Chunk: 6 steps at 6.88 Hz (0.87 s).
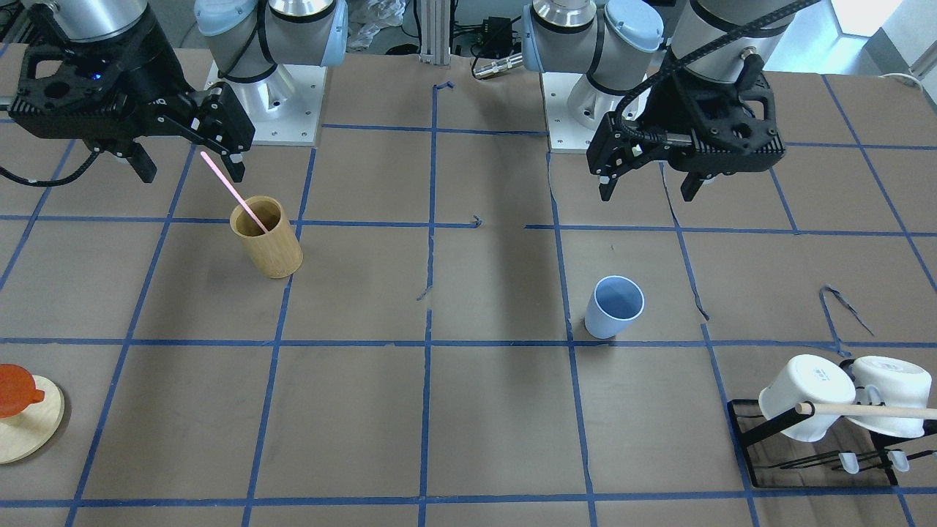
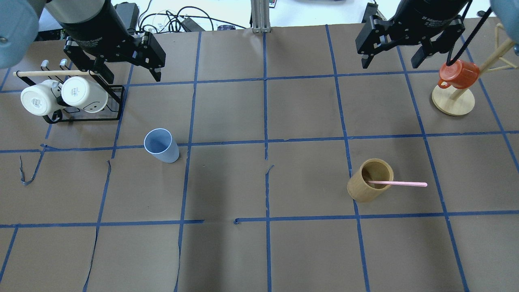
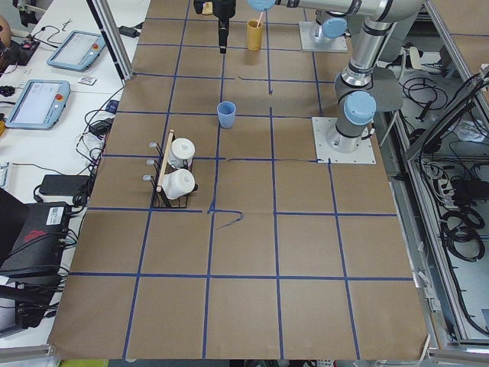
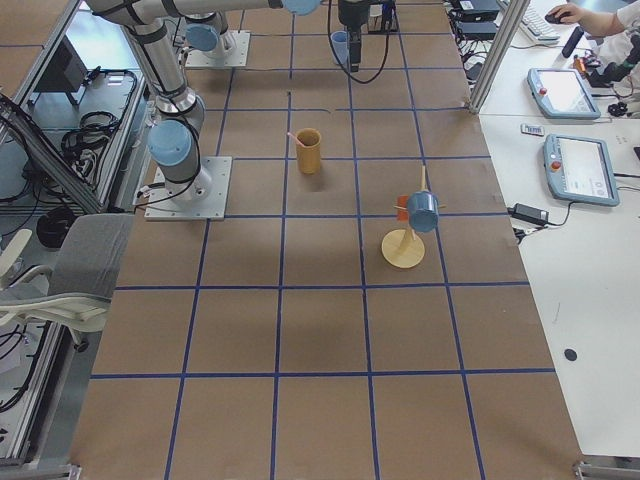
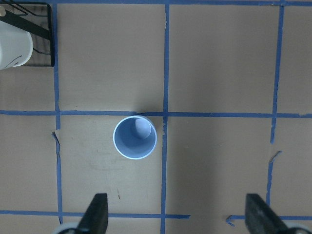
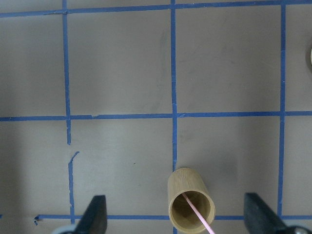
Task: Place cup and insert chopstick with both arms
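On the taped brown table [image 2: 308, 251] you have the cup [image 2: 161, 145] left of centre in the overhead view, below the left gripper [image 2: 131, 74], and the chopstick [image 2: 399, 183] leaning rightward from the bamboo cup [image 2: 369, 180] below the right gripper [image 2: 391, 61], both with jaws spread and empty.

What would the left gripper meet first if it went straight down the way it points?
Most likely the cup or the table paper just beside it: in the wrist view the cup sits slightly off the midline of the open left gripper. Depth is unclear.
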Each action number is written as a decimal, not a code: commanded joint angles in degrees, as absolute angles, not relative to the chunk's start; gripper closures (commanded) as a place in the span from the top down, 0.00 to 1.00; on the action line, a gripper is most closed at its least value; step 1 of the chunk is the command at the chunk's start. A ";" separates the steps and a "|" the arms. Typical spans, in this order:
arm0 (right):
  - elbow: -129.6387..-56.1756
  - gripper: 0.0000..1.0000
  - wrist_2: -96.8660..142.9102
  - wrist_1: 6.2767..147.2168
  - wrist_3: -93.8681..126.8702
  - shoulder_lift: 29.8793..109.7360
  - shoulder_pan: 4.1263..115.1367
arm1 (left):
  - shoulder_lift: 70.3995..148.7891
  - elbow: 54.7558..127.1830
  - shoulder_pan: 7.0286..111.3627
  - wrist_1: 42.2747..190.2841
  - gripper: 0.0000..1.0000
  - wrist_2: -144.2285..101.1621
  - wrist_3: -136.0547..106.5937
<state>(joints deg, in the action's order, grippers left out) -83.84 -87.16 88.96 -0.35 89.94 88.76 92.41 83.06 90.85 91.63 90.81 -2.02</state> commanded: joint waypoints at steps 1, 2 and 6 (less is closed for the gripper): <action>-83.93 1.00 -87.54 88.60 0.26 90.00 88.86 | 92.37 83.06 90.88 91.76 1.00 90.79 -2.02; -84.89 1.00 -87.19 88.68 -0.08 89.91 88.77 | 92.29 83.14 90.88 91.76 1.00 90.79 -2.02; -85.34 1.00 -86.05 89.38 -0.44 90.26 88.68 | 92.29 83.14 90.88 91.76 1.00 90.79 -2.02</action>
<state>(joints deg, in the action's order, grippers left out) -85.74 -86.60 89.29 -0.60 90.21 88.75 92.29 83.14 90.88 91.75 90.79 -2.02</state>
